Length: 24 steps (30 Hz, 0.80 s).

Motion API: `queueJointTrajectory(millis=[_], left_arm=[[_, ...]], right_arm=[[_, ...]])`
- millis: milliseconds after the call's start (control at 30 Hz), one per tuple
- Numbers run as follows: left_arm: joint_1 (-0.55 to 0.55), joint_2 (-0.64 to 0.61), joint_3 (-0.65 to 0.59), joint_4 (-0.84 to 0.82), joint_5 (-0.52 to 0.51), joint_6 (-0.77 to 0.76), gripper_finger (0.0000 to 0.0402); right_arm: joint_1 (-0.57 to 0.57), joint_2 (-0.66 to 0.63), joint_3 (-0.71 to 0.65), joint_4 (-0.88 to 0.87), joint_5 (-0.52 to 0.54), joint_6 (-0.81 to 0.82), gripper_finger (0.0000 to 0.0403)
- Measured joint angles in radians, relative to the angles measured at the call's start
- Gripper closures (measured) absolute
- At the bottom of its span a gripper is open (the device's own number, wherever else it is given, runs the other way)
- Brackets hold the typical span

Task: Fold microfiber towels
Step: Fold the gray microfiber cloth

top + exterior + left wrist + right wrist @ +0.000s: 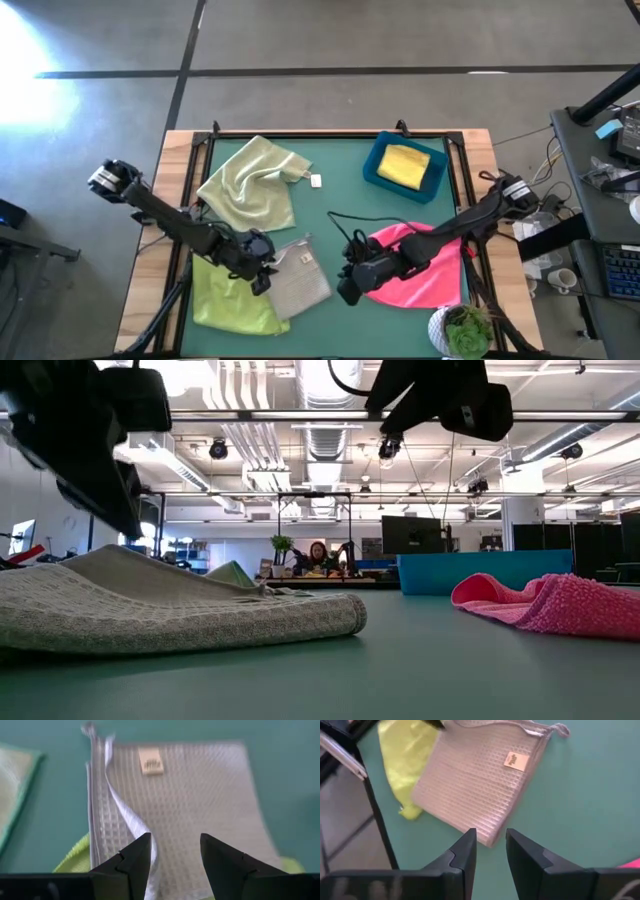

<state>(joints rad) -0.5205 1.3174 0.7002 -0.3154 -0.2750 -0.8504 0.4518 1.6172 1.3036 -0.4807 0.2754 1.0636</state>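
Grey towel: folded and lying flat on the green table, its small tan label facing up; the landmark for all that follows.
Left hand: poised at the grey towel's left edge, above the cloth in the low view; the left wrist view shows its two dark fingers spread apart over the towel, pinching nothing.
Left arm: reaches in from the table's left rim, slanting down and inward to the grey towel.
Right hand: hangs just to the right of the grey towel, over bare table; its fingers stand apart with a narrow gap between them and hold nothing.
Right arm: stretches in from the table's right rim, crossing above the pink towel towards the grey towel.
Lime green towel: partly under the grey towel, spilling out on its left.
Pale green towel: rumpled, just behind the grey towel, towards the table's far edge.
Hot pink towel: crumpled, to the right of the grey towel, beyond the right hand.
Yellow towel: folded inside the blue bin, well apart from the grey towel, far right.
Potted plant: on the near rim, well right of the grey towel.
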Motion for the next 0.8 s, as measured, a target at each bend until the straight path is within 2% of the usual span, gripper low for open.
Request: queueJointTrajectory(millis=[233, 400, 700, 800], left_arm=[[0.032, 0.116, 0.001, -0.038, 0.006, -0.007, 0.0246], [0.062, 0.15, 0.004, -0.074, 0.007, -0.008, 0.0246], [0.121, 0.09, 0.004, -0.176, 0.006, -0.009, 0.0246], [0.117, 0.05, 0.003, -0.177, 0.042, -0.007, 0.0246]], right_arm=[[0.009, 0.03, 0.0, 0.034, 0.015, 0.066, 0.0321], [0.012, 0.052, 0.0, 0.105, 0.014, 0.066, 0.0322], [0.038, 0.132, 0.0, 0.184, 0.011, 0.115, 0.0322], [0.039, 0.168, 0.0, 0.244, 0.009, 0.11, 0.0323]])
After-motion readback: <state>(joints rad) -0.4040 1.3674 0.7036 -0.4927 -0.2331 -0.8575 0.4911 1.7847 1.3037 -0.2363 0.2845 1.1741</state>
